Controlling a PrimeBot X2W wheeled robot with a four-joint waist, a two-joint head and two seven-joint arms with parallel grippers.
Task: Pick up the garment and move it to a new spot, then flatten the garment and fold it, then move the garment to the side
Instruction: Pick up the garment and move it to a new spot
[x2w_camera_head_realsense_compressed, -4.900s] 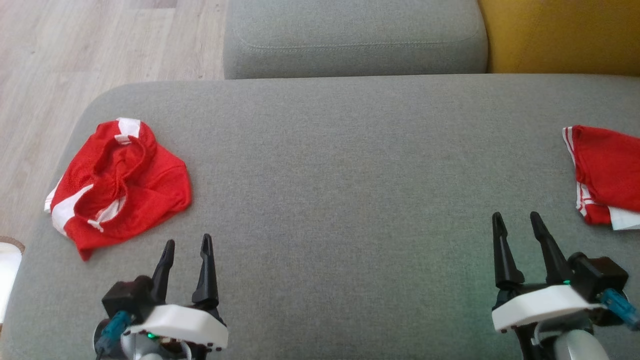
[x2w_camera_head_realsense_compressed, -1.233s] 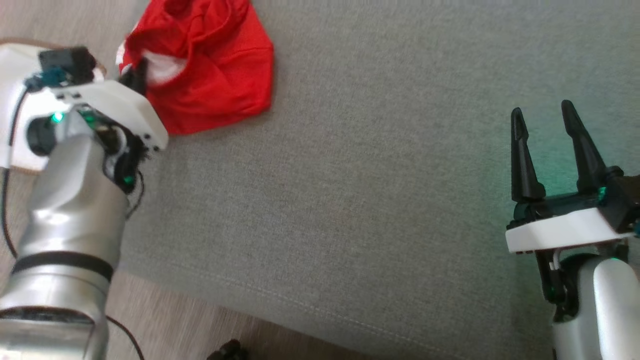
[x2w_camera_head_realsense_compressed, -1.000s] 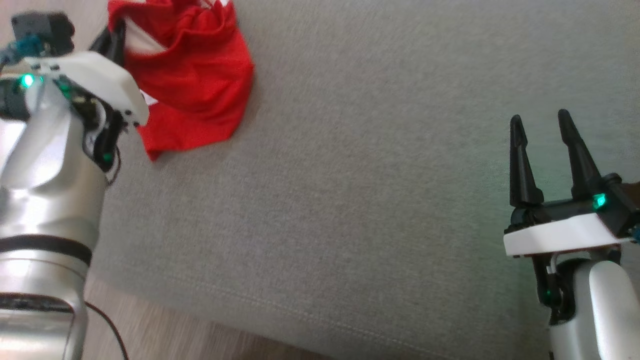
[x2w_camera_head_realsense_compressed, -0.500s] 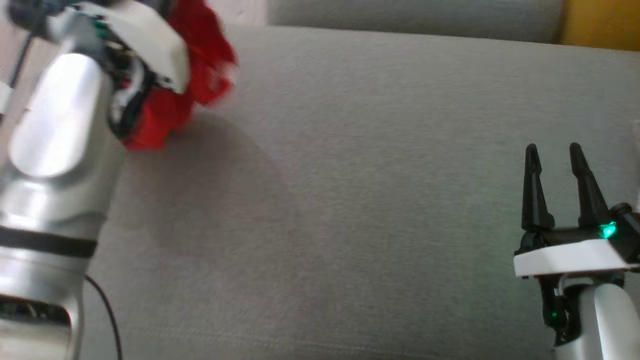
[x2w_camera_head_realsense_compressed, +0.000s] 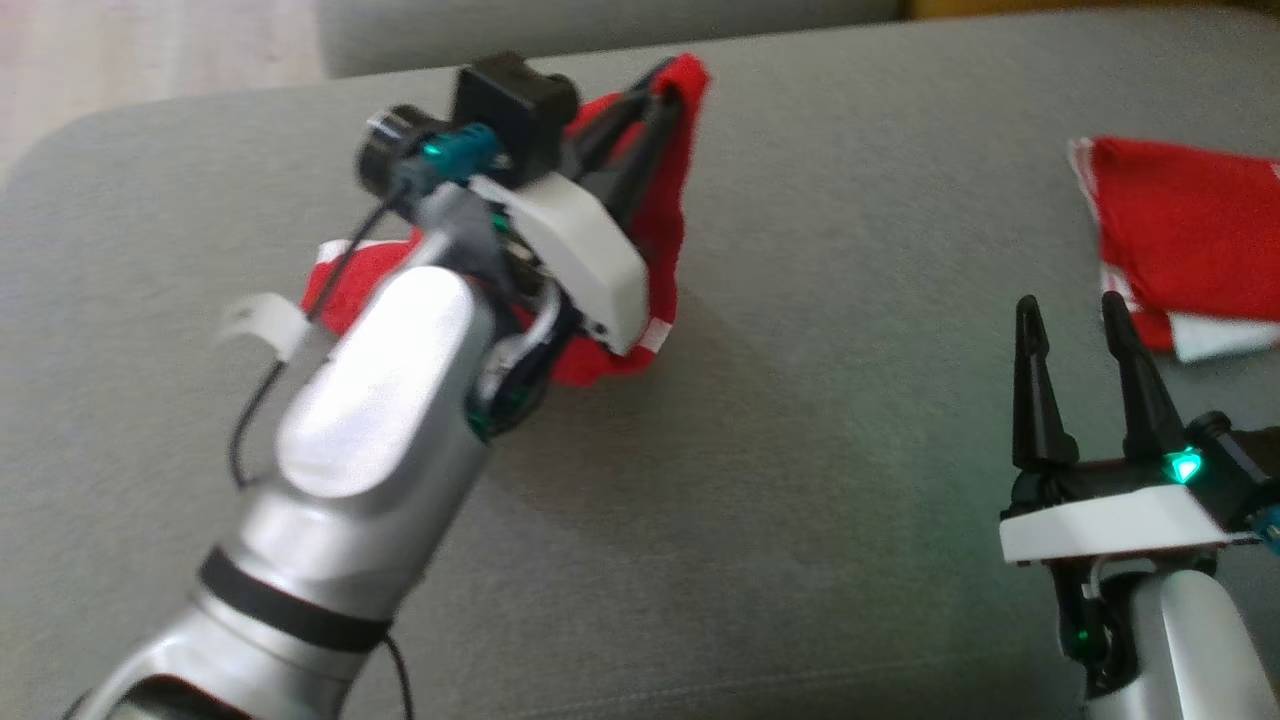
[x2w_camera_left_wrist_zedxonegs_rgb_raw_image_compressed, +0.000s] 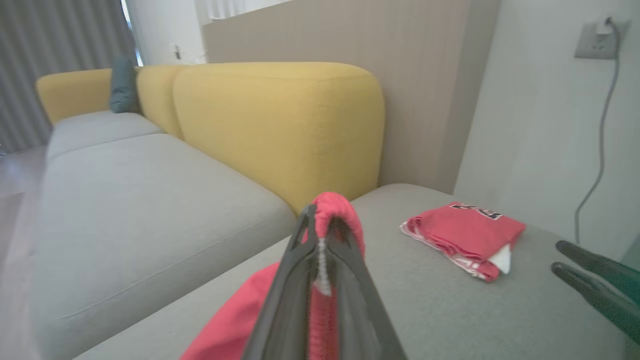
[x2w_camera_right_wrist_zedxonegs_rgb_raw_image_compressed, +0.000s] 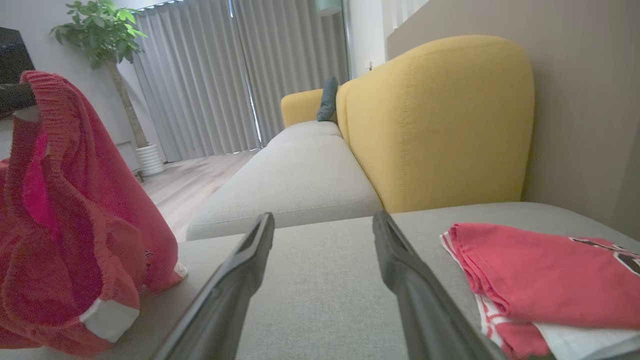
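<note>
The garment (x2w_camera_head_realsense_compressed: 668, 225) is a pair of red shorts with white trim. It hangs bunched from my left gripper (x2w_camera_head_realsense_compressed: 668, 82), which is shut on its top fold above the grey cushion (x2w_camera_head_realsense_compressed: 820, 420). Its lower folds reach down to the cushion. In the left wrist view the left gripper (x2w_camera_left_wrist_zedxonegs_rgb_raw_image_compressed: 320, 216) pinches the red cloth (x2w_camera_left_wrist_zedxonegs_rgb_raw_image_compressed: 345, 215) between its closed fingers. The right wrist view has the garment (x2w_camera_right_wrist_zedxonegs_rgb_raw_image_compressed: 75, 225) hanging at the left. My right gripper (x2w_camera_head_realsense_compressed: 1068, 305) stands open and empty at the lower right, apart from the garment; its fingers (x2w_camera_right_wrist_zedxonegs_rgb_raw_image_compressed: 240, 270) frame bare cushion.
A second red garment (x2w_camera_head_realsense_compressed: 1180, 230), folded, lies at the cushion's right end (x2w_camera_left_wrist_zedxonegs_rgb_raw_image_compressed: 465, 232) (x2w_camera_right_wrist_zedxonegs_rgb_raw_image_compressed: 540, 275). A yellow backrest (x2w_camera_right_wrist_zedxonegs_rgb_raw_image_compressed: 435, 120) rises behind it. Another grey seat (x2w_camera_left_wrist_zedxonegs_rgb_raw_image_compressed: 140, 200) lies beyond, with wood floor (x2w_camera_head_realsense_compressed: 150, 50) at the far left.
My left gripper has lifted the garment off the cushion's left end and carried it toward the middle. The head camera has swung. The right gripper has stayed open.
</note>
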